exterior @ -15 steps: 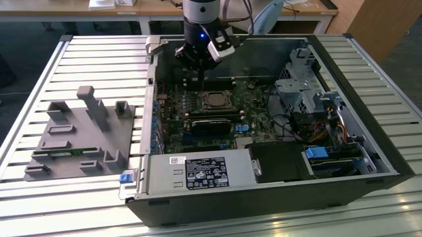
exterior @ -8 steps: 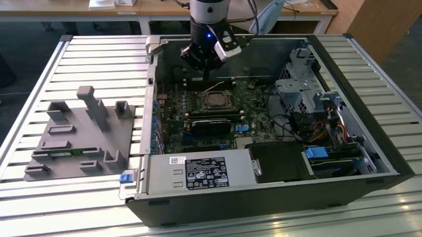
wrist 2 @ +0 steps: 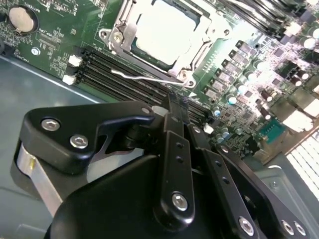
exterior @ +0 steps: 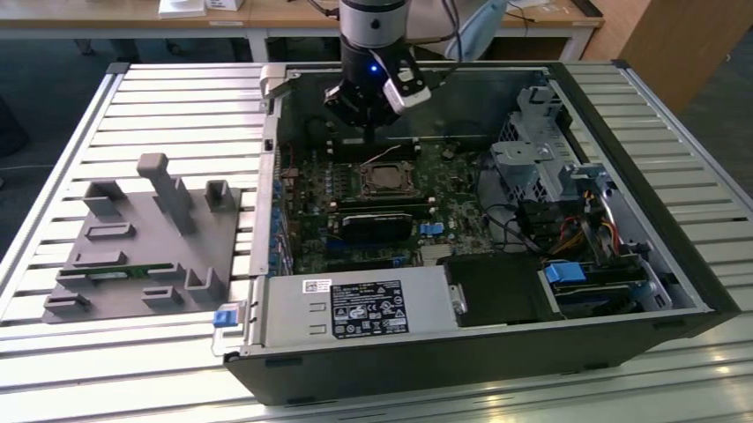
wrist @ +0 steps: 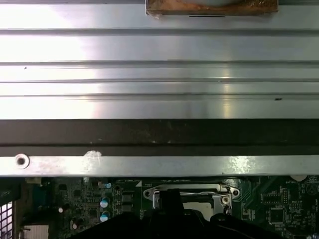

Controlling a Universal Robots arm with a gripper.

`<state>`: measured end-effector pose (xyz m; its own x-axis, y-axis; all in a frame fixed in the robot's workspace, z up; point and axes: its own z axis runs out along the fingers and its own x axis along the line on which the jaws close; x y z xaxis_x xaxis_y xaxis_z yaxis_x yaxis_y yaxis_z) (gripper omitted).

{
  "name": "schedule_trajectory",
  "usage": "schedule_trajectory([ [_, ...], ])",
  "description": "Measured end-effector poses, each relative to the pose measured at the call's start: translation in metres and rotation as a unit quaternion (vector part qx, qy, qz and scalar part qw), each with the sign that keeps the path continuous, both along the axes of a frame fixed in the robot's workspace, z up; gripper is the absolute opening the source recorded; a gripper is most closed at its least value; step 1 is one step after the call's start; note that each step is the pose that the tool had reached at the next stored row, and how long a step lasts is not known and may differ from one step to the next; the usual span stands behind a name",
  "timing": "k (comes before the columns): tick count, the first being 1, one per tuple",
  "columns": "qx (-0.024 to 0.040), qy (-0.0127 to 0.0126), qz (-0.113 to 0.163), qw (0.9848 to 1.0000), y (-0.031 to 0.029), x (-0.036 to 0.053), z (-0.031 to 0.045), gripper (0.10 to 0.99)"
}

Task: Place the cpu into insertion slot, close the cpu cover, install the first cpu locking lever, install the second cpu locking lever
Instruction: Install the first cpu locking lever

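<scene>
claw [wrist 2: 175, 107]: closest thing in my second wrist view, fingers look pinched together with nothing between them, tip hovering just short of the socket
locking lever [wrist 2: 149, 78]: thin wire bar sticking up at an angle from the socket's corner
cpu [wrist 2: 167, 30]: sitting in the insertion slot [exterior: 385, 179]
cpu cover [wrist 2: 209, 42]: down around the chip
bench [exterior: 70, 132]: slatted, carrying the open PC case [exterior: 471, 352]

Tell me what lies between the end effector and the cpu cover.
In the second wrist view, a thin metal lever and black memory slots lie between end effector and cpu cover.
</scene>
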<state>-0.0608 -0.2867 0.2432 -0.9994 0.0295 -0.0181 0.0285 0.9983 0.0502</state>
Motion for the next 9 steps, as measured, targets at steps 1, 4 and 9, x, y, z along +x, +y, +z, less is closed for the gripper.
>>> schedule_trajectory([
  [1, -0.0001, 0.0001, 0.000, 1.0000, 0.0000, 0.0013, -0.0006, 0.106],
  [4, 0.0000, 0.0000, 0.000, 1.0000, 0.0000, 0.0071, -0.0026, 0.106],
  [9, 0.0000, 0.0000, 0.000, 1.0000, 0.0002, 0.0105, -0.0081, 0.106],
])
